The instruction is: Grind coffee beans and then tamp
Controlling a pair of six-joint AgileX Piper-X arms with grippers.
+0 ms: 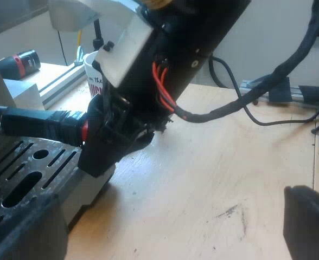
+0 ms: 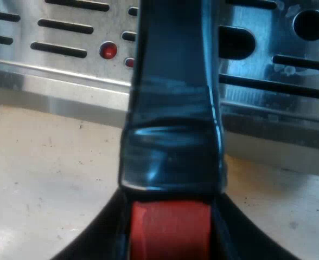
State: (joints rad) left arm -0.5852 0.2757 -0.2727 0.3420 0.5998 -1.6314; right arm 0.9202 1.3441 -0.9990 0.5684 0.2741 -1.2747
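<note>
Seemingly a lab or workshop rather than a kitchen: bare plywood table (image 1: 203, 179), aluminium framing rails (image 1: 59, 86) along its edge, plain white wall (image 1: 268, 32) behind, espresso machine (image 1: 24, 179) standing on the wood.

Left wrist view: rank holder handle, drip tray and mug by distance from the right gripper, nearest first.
1. Holder handle: gripped at its red end by the right gripper.
2. Drip tray: just beneath the handle and the fingers.
3. Mug: behind the right arm, farthest.
</note>
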